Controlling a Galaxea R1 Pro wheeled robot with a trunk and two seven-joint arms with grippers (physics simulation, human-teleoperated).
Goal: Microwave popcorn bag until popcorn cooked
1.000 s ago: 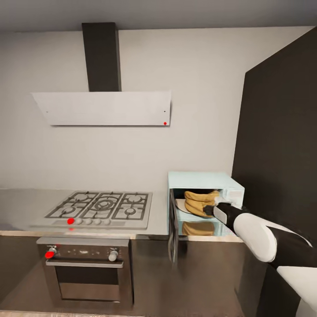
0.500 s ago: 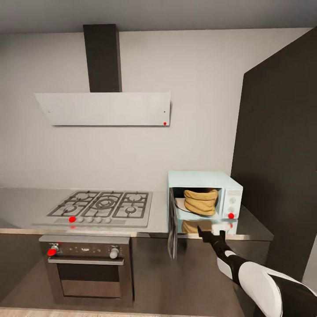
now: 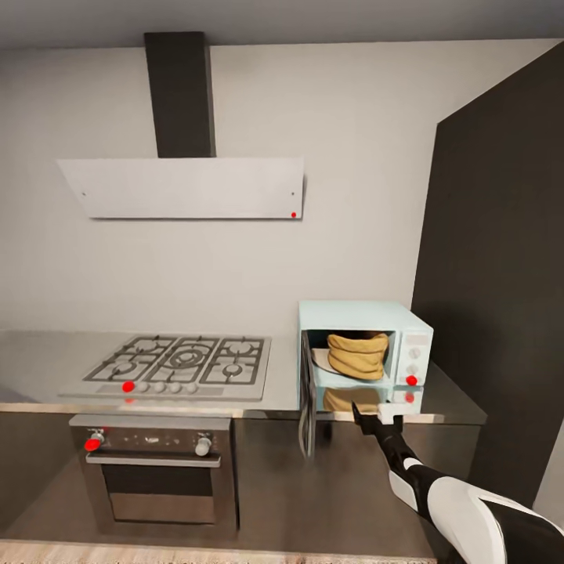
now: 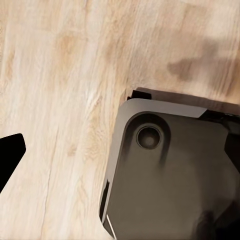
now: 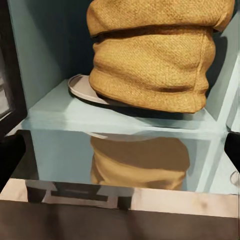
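**Bag in microwave, door open, right gripper just outside**

Popcorn bag (image 3: 358,355) sat inside the microwave (image 3: 363,316), on the white round plate (image 5: 84,91) in the cavity. Bag was upright-ish, crumpled, rolled folds visible; in the right wrist view its base overlapped the plate and its reflection showed on the glossy countertop (image 3: 47,360) edge below. Popcorn itself couldn't be made out.

Microwave door (image 3: 307,403) was swung open toward the camera, hinged on the side nearer the hob (image 3: 182,365). White control panel (image 3: 414,360) had a red light lit low down.

Right gripper (image 3: 374,416) was in front of the microwave, just below the cavity opening, at counter-edge height, apart from the bag. Two dark fingers were spread, nothing between them. In the right wrist view the fingertips (image 5: 10,160) sat at opposite edges of the frame, bag centred beyond them, not touched.

Left wrist view showed light wood floor (image 4: 55,100) and a dark part of the robot's base (image 4: 170,175); a dark fingertip (image 4: 9,152) at each side edge of the frame. Couldn't tell how far the left jaws were open.

Elsewhere: oven (image 3: 155,470) under the hob with a red knob, white hood (image 3: 184,188) on the wall, tall dark cabinet (image 3: 501,298) right of the microwave.
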